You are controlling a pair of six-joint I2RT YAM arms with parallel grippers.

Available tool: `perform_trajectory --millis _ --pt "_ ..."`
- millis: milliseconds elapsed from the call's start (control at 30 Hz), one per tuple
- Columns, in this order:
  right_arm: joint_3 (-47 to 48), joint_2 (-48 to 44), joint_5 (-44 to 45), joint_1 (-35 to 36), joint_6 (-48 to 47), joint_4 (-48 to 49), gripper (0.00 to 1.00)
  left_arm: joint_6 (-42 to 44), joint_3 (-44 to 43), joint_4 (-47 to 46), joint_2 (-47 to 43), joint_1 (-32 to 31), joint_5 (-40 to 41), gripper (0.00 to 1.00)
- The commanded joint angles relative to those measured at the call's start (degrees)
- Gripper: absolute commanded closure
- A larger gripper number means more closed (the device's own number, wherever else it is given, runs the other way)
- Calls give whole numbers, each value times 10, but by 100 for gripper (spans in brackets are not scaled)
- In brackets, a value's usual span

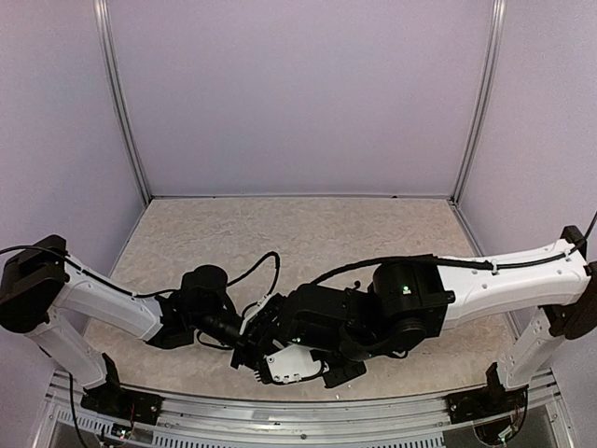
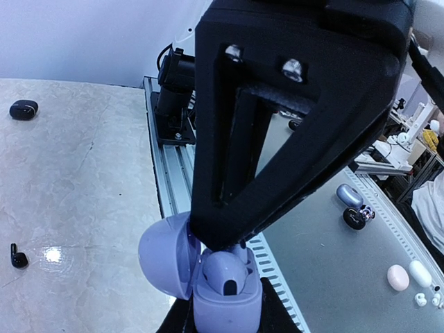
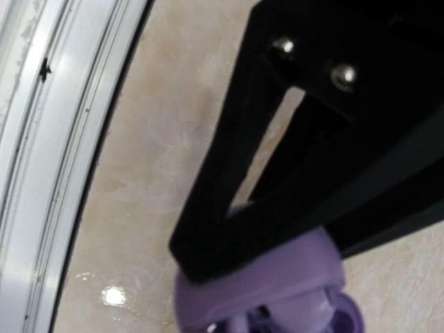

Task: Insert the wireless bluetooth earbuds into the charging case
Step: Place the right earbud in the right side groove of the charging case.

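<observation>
In the left wrist view my left gripper is shut on the base of an open lavender charging case, with its lid swung open to the left. A pale lavender-grey earbud sits in the front socket. A second pale earbud stands behind it. My right gripper comes down from above with its tips closed on that rear bud. In the right wrist view the right gripper is pressed on the case. From above, the two grippers meet and hide the case.
A black earbud lies on the table to the left. A black case lies further back. The aluminium rail at the table's near edge runs just beside the case. Small items lie on a grey table surface beyond it.
</observation>
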State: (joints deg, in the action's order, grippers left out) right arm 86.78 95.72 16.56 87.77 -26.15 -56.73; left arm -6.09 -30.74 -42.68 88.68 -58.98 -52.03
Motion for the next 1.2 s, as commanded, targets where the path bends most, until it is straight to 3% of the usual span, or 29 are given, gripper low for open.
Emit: perform_trajectory --millis 0,200,700,900,1167 --pt "21 10 8 6 -3 28 81 8 -26 -23 2 -8 -4 100" --pt "24 9 18 7 5 25 66 7 -22 -29 0 -5 -2 100" --pt "26 -6 62 8 6 45 65 1 3 -73 -21 18 21 100" --pt "27 -16 84 7 13 49 54 -1 13 -99 -22 30 42 100" --pt "14 -41 129 1 7 87 47 4 16 -110 -25 36 51 100"
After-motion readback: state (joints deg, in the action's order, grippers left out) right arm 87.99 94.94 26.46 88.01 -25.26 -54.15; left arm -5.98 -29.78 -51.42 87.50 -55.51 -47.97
